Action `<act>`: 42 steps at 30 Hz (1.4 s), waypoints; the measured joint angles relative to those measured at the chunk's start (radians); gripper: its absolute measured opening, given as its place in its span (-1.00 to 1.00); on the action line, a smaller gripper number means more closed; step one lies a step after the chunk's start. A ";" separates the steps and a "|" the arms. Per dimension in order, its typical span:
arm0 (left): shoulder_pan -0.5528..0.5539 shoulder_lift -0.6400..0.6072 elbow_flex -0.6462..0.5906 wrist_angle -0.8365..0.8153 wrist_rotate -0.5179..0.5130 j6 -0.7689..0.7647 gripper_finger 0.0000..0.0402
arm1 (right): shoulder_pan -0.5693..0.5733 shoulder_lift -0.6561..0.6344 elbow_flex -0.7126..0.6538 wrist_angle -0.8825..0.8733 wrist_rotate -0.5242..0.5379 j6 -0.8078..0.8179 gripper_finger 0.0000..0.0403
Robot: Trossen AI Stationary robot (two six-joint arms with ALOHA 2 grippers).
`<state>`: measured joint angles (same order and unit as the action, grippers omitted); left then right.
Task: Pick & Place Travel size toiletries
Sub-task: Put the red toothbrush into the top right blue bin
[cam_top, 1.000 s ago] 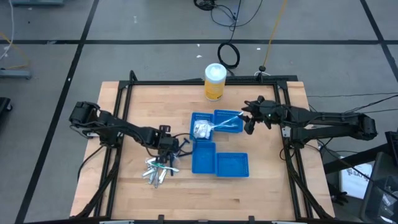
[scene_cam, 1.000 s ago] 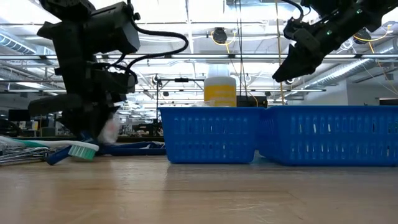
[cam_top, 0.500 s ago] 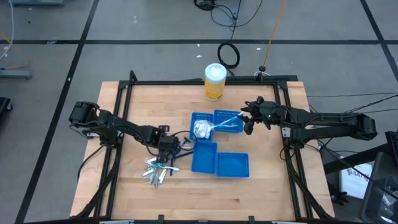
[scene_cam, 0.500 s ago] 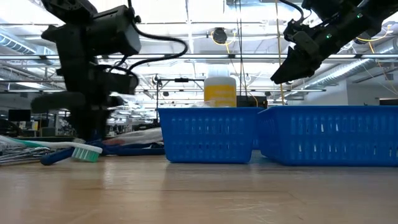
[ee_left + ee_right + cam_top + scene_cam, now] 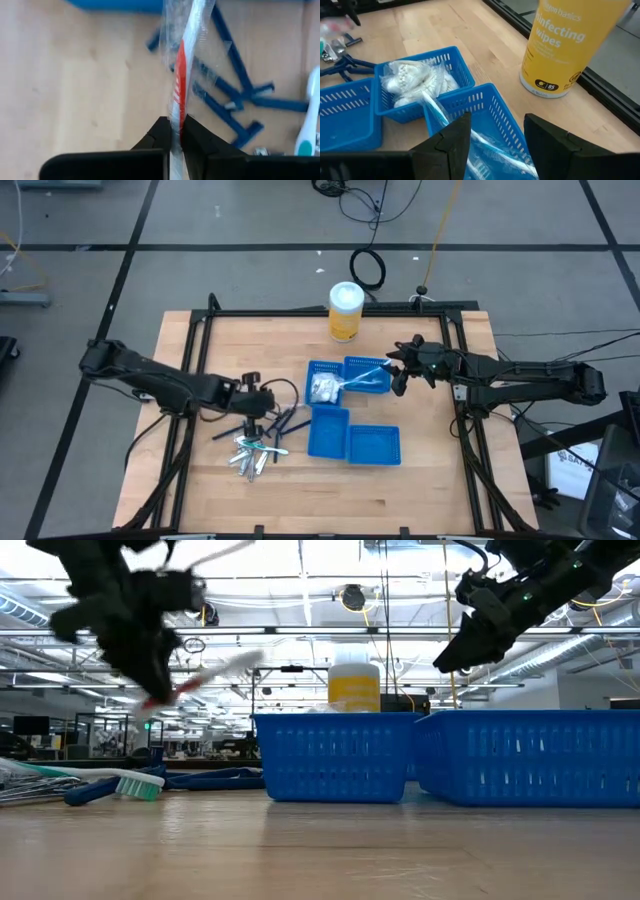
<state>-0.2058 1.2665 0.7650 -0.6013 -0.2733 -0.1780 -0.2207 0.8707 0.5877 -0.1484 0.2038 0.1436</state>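
Wooden desk carries blue trays — one holds white packets. Left hand clenched on wrapped red toothbrush, raised; right hand closed on a wrapped toothbrush.

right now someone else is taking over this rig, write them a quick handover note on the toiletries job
Left gripper: shut on a wrapped red toothbrush, lifted off the table above the loose pile.
Right gripper: fingers closed on a wrapped toothbrush, hovering at the back right tray.
Done: white packets sit in the back left tray; wrapped toothbrushes lie in the back right tray.
Left: the red toothbrush needs placing; blue razors, a green and white toothbrush and silvery tubes are on the table by the left arm. The two front trays look empty.
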 joint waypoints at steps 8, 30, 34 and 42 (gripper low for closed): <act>0.029 -0.103 0.004 0.408 -0.189 0.202 -0.92 | 0.000 0.031 -0.075 0.326 -0.089 -0.020 -0.15; 0.255 0.294 0.013 1.198 0.151 0.341 -0.88 | 0.092 0.502 -0.026 1.185 -0.340 -0.063 0.14; 0.258 0.294 0.013 1.185 0.156 0.341 -0.92 | 0.103 0.536 0.015 1.184 -0.339 -0.100 0.17; 0.258 0.294 0.013 1.165 0.179 0.336 -0.86 | 0.105 0.543 0.068 1.185 -0.365 -0.107 0.09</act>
<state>0.0521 1.5604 0.7784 0.5640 -0.0940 0.1580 -0.1158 1.4136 0.6552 1.0362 -0.1617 0.0364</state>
